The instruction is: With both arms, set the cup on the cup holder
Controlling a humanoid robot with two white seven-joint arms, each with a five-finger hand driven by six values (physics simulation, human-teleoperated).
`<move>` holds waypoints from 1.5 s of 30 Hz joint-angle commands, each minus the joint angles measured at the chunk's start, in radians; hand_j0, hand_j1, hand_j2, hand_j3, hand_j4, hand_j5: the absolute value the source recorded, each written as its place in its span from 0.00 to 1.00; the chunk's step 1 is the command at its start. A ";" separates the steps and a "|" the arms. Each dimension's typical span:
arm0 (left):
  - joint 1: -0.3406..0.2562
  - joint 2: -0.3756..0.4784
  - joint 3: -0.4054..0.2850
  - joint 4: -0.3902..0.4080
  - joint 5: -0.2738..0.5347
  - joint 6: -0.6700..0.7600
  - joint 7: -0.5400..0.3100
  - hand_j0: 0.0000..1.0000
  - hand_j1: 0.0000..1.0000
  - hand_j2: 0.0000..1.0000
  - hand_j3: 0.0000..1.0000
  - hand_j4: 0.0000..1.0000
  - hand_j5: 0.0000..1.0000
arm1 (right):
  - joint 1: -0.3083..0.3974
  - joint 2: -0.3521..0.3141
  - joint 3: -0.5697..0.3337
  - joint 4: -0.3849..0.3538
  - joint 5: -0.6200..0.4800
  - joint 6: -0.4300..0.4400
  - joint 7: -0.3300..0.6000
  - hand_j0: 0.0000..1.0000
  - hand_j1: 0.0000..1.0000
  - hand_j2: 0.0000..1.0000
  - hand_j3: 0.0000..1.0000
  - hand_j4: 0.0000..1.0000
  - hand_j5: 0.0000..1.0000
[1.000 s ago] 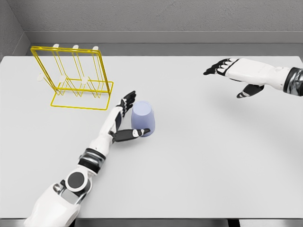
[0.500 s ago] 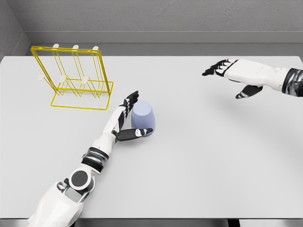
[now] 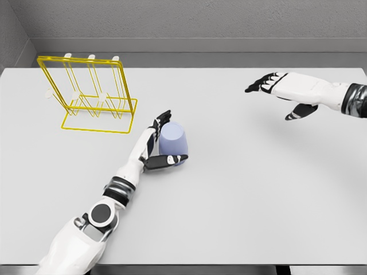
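Head view shows the left hand pressed a little closer around the pale lavender plastic cup than a second ago: the fingers reach up along the cup's left flank and the thumb crosses its lower front, touching it, though the grip is not fully closed. The forearm has slid slightly toward the cup since then, and the cup itself has not shifted. It stands upside down near the middle of the light grey tabletop, to the right of and nearer than the yellow wire cup holder with white pegs, well apart from it. The right hand hovers over the far right of the table much as before, fingers spread and holding nothing. Behind the table runs a grey textured wall, with a darker strip where it meets the table's back edge.
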 commanded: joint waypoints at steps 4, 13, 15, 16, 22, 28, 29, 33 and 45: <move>0.000 -0.003 0.000 0.006 -0.001 0.000 0.000 1.00 1.00 1.00 1.00 1.00 1.00 | -0.002 0.001 0.002 -0.006 -0.006 0.003 0.000 1.00 1.00 1.00 1.00 1.00 1.00; 0.000 -0.011 0.000 0.013 -0.001 0.000 0.000 0.98 0.98 0.98 0.98 0.98 0.98 | 0.055 -0.032 -0.004 -0.016 -0.005 0.003 0.000 1.00 1.00 1.00 1.00 1.00 1.00; -0.002 -0.011 0.000 0.013 -0.001 0.000 0.000 0.94 0.94 0.94 0.94 0.94 0.94 | 0.057 -0.034 -0.006 -0.016 -0.006 0.003 0.000 1.00 1.00 1.00 1.00 1.00 1.00; -0.002 -0.011 0.000 0.013 -0.001 0.000 0.000 0.93 0.93 0.93 0.93 0.93 0.93 | 0.057 -0.032 -0.006 -0.016 -0.006 0.003 0.000 1.00 1.00 1.00 1.00 1.00 1.00; -0.002 -0.011 0.000 0.013 -0.001 0.000 0.002 0.81 0.81 0.81 0.81 0.81 0.81 | 0.069 -0.040 -0.033 -0.013 -0.018 0.003 0.000 1.00 1.00 1.00 1.00 1.00 1.00; 0.002 -0.006 0.001 0.005 -0.001 -0.002 0.002 0.79 0.79 0.79 0.79 0.79 0.79 | 0.078 -0.110 -0.030 -0.014 -0.084 0.003 0.000 1.00 1.00 1.00 1.00 1.00 1.00; 0.002 -0.006 0.001 0.003 -0.001 -0.002 0.002 0.79 0.79 0.79 0.79 0.79 0.79 | 0.084 -0.137 -0.033 -0.009 -0.095 0.003 0.000 1.00 1.00 1.00 1.00 1.00 1.00; 0.002 -0.003 0.003 -0.001 -0.001 -0.002 0.000 0.79 0.79 0.79 0.79 0.79 0.79 | 0.089 -0.180 -0.033 -0.011 -0.127 0.003 0.000 1.00 1.00 1.00 1.00 1.00 1.00; 0.002 0.006 0.015 -0.043 -0.004 -0.012 0.002 0.78 0.78 0.78 0.78 0.78 0.78 | 0.106 -0.170 -0.018 -0.013 -0.124 0.003 0.000 1.00 1.00 1.00 1.00 1.00 1.00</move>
